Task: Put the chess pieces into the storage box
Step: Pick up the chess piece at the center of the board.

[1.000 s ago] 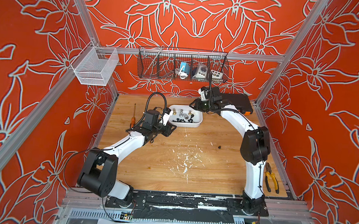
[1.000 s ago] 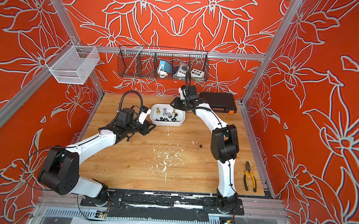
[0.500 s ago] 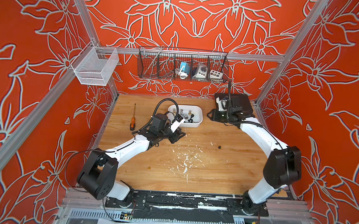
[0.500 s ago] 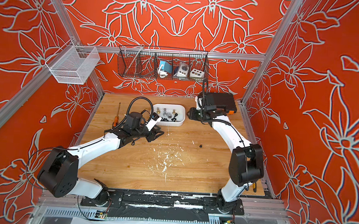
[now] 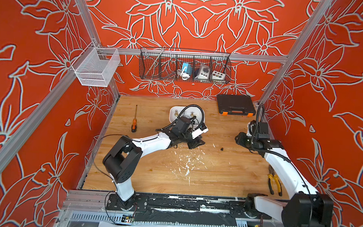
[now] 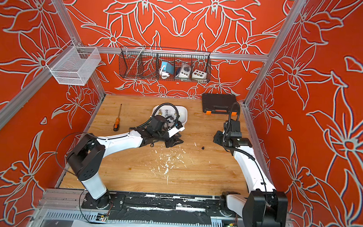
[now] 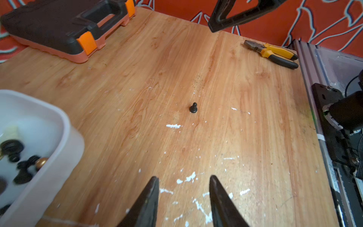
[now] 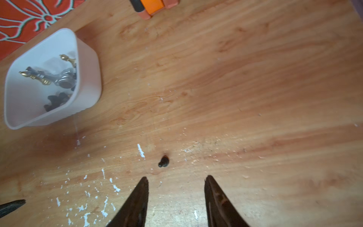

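Storage box (image 5: 171, 118) half hidden behind left arm (image 5: 153, 142); chess pieces (image 7: 28, 162) inside blurred; black case (image 8: 151, 7) cut off in the wrist views.

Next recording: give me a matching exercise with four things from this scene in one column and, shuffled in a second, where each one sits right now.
Things:
1. black pawn
2. gold piece
3. pliers
4. screwdriver

Places:
A. inside the white box
B. by the left edge of the table
C. alone on bare wood, outside the box
D. by the table's right edge

Pairs: 1-C, 2-A, 3-D, 4-B
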`<state>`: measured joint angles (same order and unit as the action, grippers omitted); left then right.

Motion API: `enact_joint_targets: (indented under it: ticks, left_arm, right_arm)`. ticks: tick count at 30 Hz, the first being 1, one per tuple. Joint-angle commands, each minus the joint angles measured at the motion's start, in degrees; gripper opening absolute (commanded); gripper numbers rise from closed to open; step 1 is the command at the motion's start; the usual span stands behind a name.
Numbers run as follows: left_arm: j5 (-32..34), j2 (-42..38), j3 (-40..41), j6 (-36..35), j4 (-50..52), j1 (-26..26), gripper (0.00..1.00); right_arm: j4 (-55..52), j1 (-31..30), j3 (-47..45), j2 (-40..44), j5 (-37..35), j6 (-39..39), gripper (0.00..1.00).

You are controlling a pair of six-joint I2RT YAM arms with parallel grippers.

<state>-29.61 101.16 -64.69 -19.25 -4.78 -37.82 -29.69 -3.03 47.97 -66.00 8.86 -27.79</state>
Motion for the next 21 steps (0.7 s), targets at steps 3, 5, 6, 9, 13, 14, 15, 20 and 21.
enact_joint_targets:
  ticks: [3, 5, 6, 9, 13, 14, 15, 20, 21]
  left_arm:
    - [0.59, 6.11, -6.02, -3.41, 1.43, -4.41, 0.43]
    - [2.06, 8.49, -8.04, -3.61, 1.35, -5.76, 0.44]
    - [2.87, 9.69, -9.01, -3.68, 1.24, -6.48, 0.44]
    - [5.57, 12.98, -11.49, -3.54, 0.41, -8.15, 0.44]
    - [6.49, 16.91, -13.69, -1.32, -1.9, -9.28, 0.44]
    - [6.78, 17.81, -14.16, -0.7, -2.61, -9.6, 0.44]
    - [7.09, 18.63, -14.73, -0.29, -3.02, -9.85, 0.44]
    - [9.1, 22.1, -17.79, 0.03, -2.71, -11.2, 0.45]
    - [9.75, 22.79, -18.5, 0.54, -2.35, -11.33, 0.45]
  right_arm:
    - [-2.16, 2.64, -4.03, 4.17, -2.21, -1.67, 0.5]
    - [-2.63, 3.42, -4.69, 5.04, -2.22, -1.44, 0.5]
    - [-2.74, 3.93, -4.95, 5.45, -2.04, -1.31, 0.5]
    - [-2.73, 5.03, -5.55, 5.97, -1.27, -0.97, 0.5]
    - [-2.65, 5.92, -5.75, 5.81, -0.26, -0.66, 0.51]
    - [-2.41, 6.1, -5.84, 5.72, 0.01, -0.68, 0.51]
    - [-2.18, 6.17, -5.99, 5.77, 0.31, -0.77, 0.51]
    - [-1.33, 6.63, -6.57, 5.4, 1.32, -0.45, 0.51]
    - [-1.46, 6.83, -6.48, 5.21, 1.4, -0.14, 0.51]
